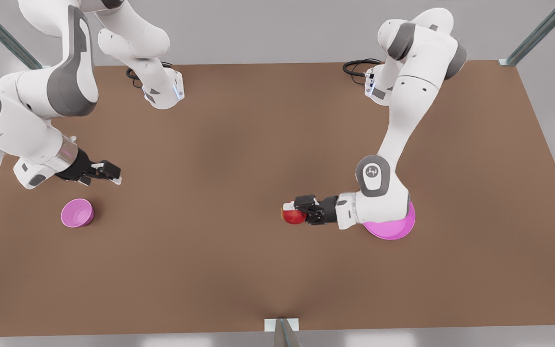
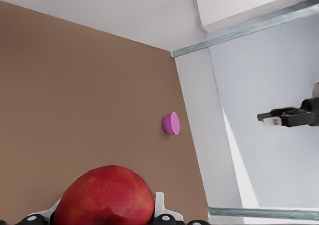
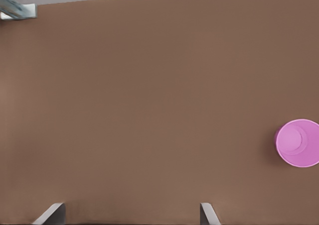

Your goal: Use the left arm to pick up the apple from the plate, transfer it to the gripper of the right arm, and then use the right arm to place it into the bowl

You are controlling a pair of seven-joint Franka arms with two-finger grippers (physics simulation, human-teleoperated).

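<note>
Left gripper: my fingers grasp the apple, carried off the plate for handover.
Right gripper: my fingers spread, waiting near the bowl.

The right claw hangs open above the bare brown counter, the pink bowl well off to one side.

Bright even light, soft shadows, no glare.
</note>
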